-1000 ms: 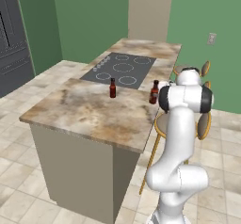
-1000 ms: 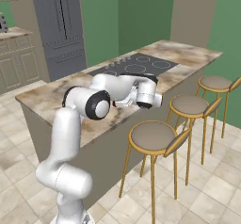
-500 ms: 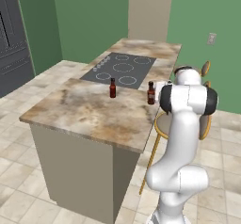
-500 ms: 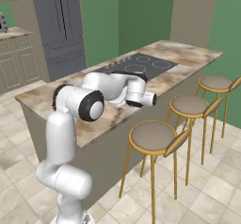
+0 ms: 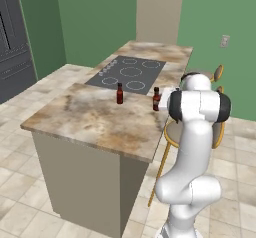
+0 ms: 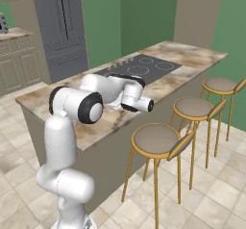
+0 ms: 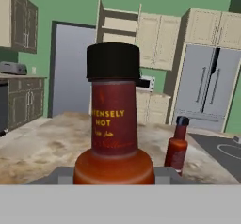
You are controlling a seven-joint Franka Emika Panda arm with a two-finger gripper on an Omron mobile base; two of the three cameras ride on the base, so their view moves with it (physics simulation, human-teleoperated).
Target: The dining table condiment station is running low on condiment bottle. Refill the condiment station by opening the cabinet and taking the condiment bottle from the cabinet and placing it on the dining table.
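My gripper (image 5: 161, 100) is shut on a condiment bottle (image 5: 156, 99), red-brown with a black cap, upright at the dining table's (image 5: 95, 117) right edge. In the hand view this condiment bottle (image 7: 114, 124) stands large between my gripper (image 7: 114, 173) fingers, its label reading "hot". I cannot tell whether its base touches the marble. A second, similar bottle (image 5: 119, 93) stands on the table to the left, also seen in the hand view (image 7: 177, 145). In the right base view my arm reaches over the dining table (image 6: 158, 81) and its hand hides the bottle. Far behind, the beige cabinet (image 7: 120, 28) stands open.
A black cooktop (image 5: 129, 73) is set in the table beyond the bottles. Three round stools on gold legs (image 6: 156, 139) (image 6: 194, 107) (image 6: 221, 84) line the table's right side, close to my arm. A grey fridge (image 6: 62, 26) stands at the far wall.
My arm has swung slightly, carrying the held bottle a little to the left and lower over the table's edge. The other bottle has not moved.
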